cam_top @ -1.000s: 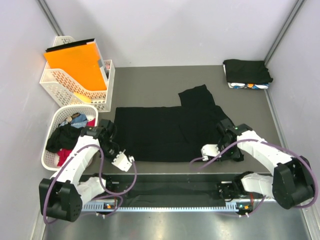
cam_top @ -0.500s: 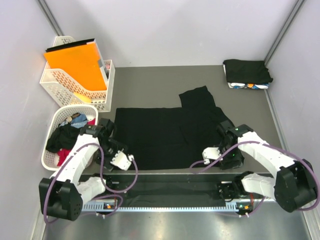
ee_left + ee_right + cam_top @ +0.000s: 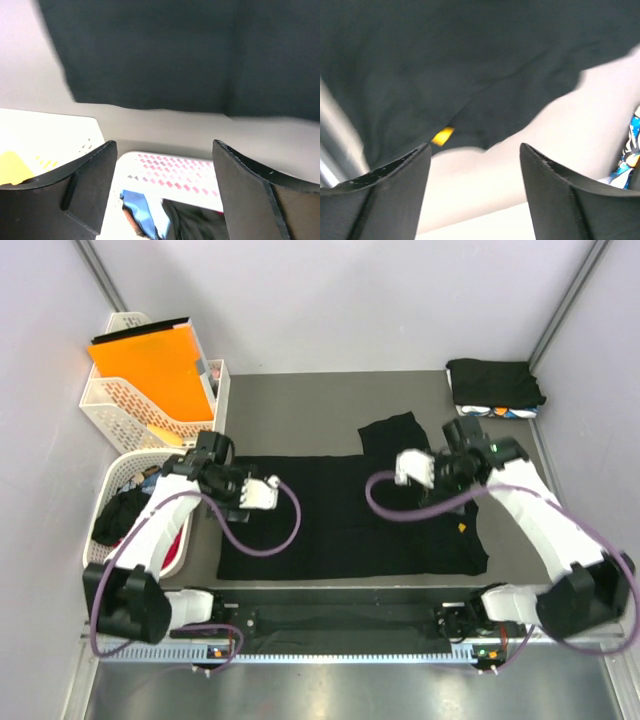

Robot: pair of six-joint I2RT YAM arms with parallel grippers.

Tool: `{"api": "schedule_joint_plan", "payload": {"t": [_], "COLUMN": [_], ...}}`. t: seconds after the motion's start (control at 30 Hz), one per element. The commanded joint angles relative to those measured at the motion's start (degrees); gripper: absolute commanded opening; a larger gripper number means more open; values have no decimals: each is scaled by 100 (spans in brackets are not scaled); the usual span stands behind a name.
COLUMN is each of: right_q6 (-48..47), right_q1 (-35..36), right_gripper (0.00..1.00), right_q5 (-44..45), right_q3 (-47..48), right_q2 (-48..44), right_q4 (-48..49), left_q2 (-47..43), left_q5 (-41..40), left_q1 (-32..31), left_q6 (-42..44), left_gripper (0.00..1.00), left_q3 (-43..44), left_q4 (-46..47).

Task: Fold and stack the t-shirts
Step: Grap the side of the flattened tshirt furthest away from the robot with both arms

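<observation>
A black t-shirt [image 3: 340,515] lies spread flat on the grey table, one sleeve [image 3: 392,430] sticking out toward the back and a small yellow tag [image 3: 462,527] near its right edge. My left gripper [image 3: 226,482] hovers over the shirt's left edge, open and holding nothing; its wrist view shows the jaws [image 3: 164,150] wide apart above the round basket. My right gripper [image 3: 455,468] hangs over the shirt's right side, also open and empty [image 3: 475,150], with the yellow tag [image 3: 442,135] just to the near side of it. Folded t-shirts form a stack [image 3: 495,387] at the back right.
A round white lattice basket [image 3: 108,552] at the left holds black, blue and red shirts [image 3: 125,515]. Behind it, white lattice trays [image 3: 120,405] hold the orange folder [image 3: 155,365]. Grey walls close in the table on three sides.
Both grippers opened and let go of the shirt's near corners, then rose and swung back over the shirt. The shirt's near edge now lies closer to the front.
</observation>
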Motion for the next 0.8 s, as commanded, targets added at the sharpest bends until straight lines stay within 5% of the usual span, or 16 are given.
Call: {"api": "schedule_joint_plan", "payload": {"t": [0.0, 0.2, 0.33, 0.77], "right_q6": [1372, 2040, 2208, 2875], "right_q1": [-545, -977, -1162, -1250], "right_gripper": [69, 68, 68, 68], "right_q5": [-912, -1653, -1759, -740], "right_q3": [1336, 3419, 4596, 5408], "right_q2": [1374, 3404, 4502, 5973], "right_q4": [877, 763, 895, 2546], "left_q2": [742, 2297, 3001, 3556], "left_q5": [155, 191, 33, -195], "left_q1": [38, 125, 187, 161], "left_q6": [-1716, -2764, -2625, -1438], "left_gripper": [80, 72, 70, 69], "left_q3": [374, 1700, 2334, 2212], "left_q4": [1777, 1946, 2094, 2463]}}
